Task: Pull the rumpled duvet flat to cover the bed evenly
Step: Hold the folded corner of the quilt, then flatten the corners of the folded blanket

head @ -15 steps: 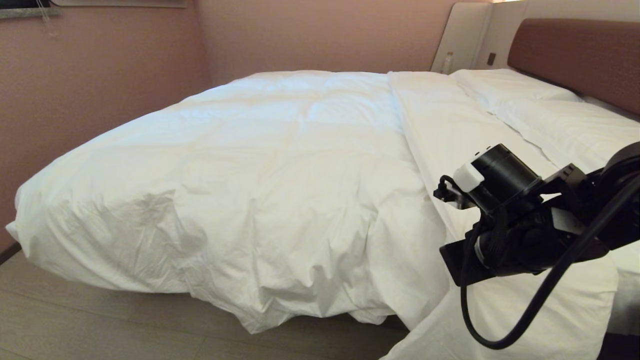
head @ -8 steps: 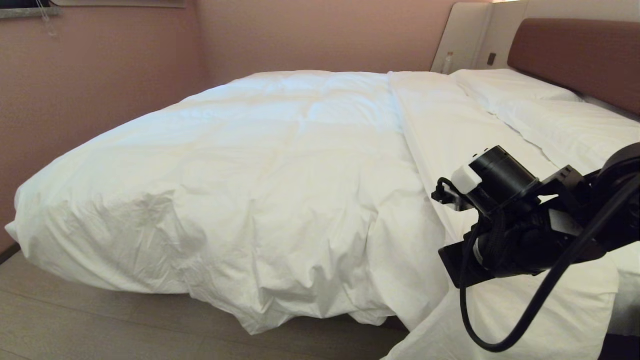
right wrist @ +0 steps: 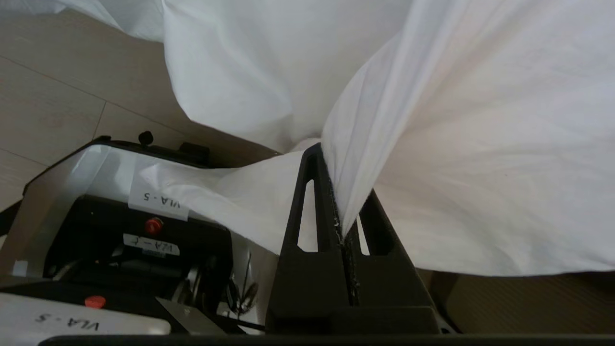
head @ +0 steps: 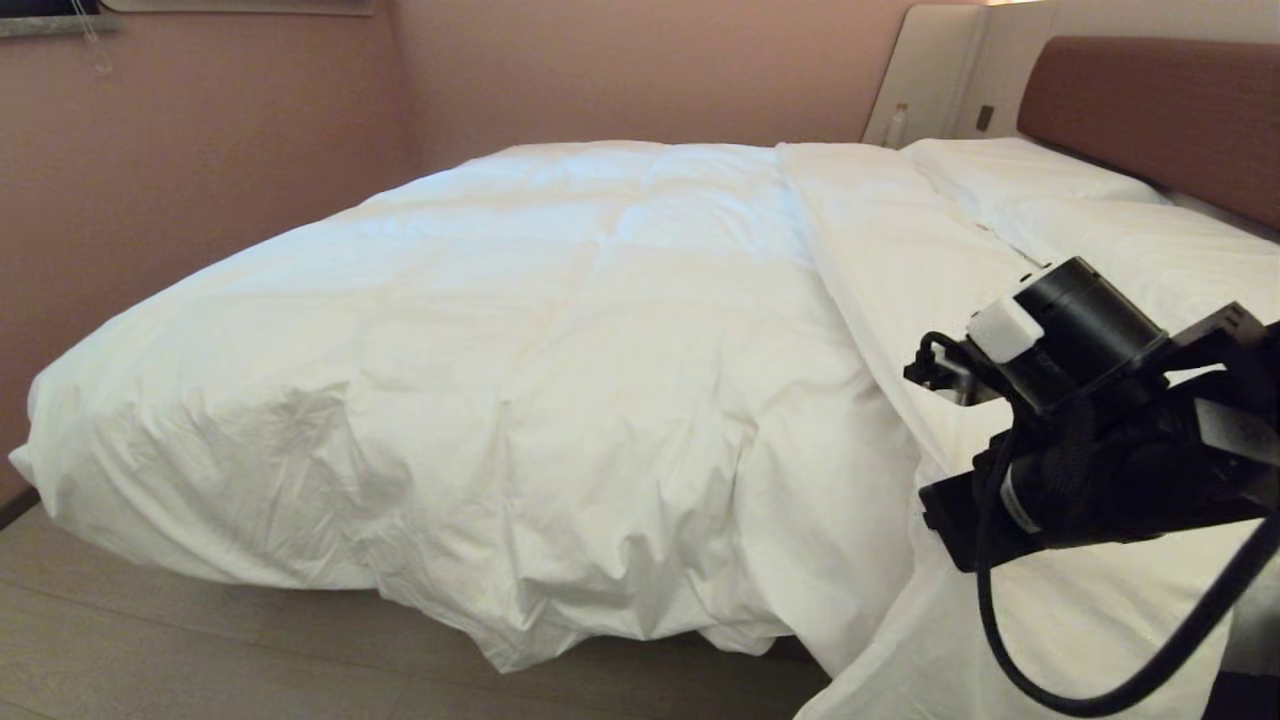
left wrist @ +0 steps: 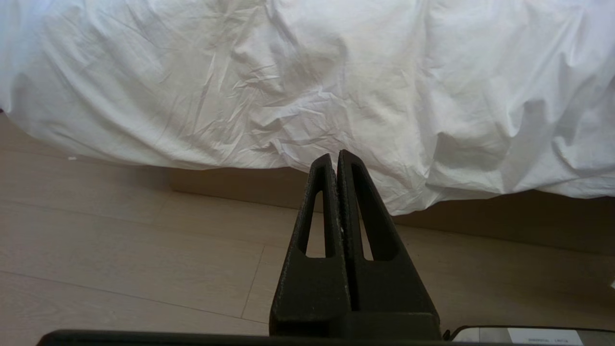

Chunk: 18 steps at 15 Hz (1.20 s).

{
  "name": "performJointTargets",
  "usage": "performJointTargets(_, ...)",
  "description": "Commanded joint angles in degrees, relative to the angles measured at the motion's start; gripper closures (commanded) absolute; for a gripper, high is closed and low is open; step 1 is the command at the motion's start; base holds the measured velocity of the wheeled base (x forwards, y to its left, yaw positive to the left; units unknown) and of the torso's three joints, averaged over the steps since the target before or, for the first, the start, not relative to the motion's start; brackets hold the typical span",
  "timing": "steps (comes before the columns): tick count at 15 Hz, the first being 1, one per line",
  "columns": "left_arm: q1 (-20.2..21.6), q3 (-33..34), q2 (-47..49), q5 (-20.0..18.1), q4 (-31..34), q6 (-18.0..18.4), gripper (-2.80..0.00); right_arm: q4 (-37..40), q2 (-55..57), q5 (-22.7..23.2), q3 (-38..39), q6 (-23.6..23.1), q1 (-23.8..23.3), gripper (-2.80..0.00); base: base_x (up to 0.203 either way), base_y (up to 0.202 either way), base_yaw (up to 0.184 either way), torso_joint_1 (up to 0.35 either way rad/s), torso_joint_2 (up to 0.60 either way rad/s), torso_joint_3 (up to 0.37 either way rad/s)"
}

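Right gripper (right wrist: pixel 343 192) clamped tight on the duvet (head: pixel 560 330) edge beside the bed (left wrist: pixel 250 185), left gripper (left wrist: pixel 335 161) pinched shut on nothing near the floor (left wrist: pixel 120 240): mostly spread, one folded strip near the pillows (head: pixel 1060 200) left to pull flat.

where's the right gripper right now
In the right wrist view the right gripper is shut on a fold of the duvet, by the bed's near side, above the robot's base.
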Motion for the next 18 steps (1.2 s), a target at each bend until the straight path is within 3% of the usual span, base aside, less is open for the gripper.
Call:
performJointTargets(1,0.0,0.0,0.0,0.0,0.0,0.0,0.0,2.3,-1.2,0.0,-0.1,0.0,0.1,0.0,0.0,0.0,0.0,0.0,0.0,0.0)
performJointTargets(2,0.0,0.0,0.0,0.0,0.0,0.0,0.0,2.2,-0.5,0.0,0.0,0.0,0.1,-2.8,0.0,0.0,0.0,0.0,0.0,0.0)
performJointTargets(6,0.0,0.0,0.0,0.0,0.0,0.0,0.0,2.0,1.7,0.0,-0.3,0.2,0.0,-2.8,0.0,0.0,0.0,0.0,0.0,0.0)
performJointTargets(13,0.0,0.0,0.0,0.0,0.0,0.0,0.0,2.2,-6.6,-1.0,-2.3,0.4,-2.5,-2.8,0.0,0.0,0.0,0.0,0.0,0.0)
performJointTargets(14,0.0,0.0,0.0,0.0,0.0,0.0,0.0,2.2,-6.9,-1.3,-2.8,0.3,-5.0,-2.8,0.0,0.0,0.0,0.0,0.0,0.0)
performJointTargets(18,0.0,0.0,0.0,0.0,0.0,0.0,0.0,2.0,-7.7,-1.5,-6.3,-2.0,-25.1,-2.8,0.0,0.0,0.0,0.0,0.0,0.0)
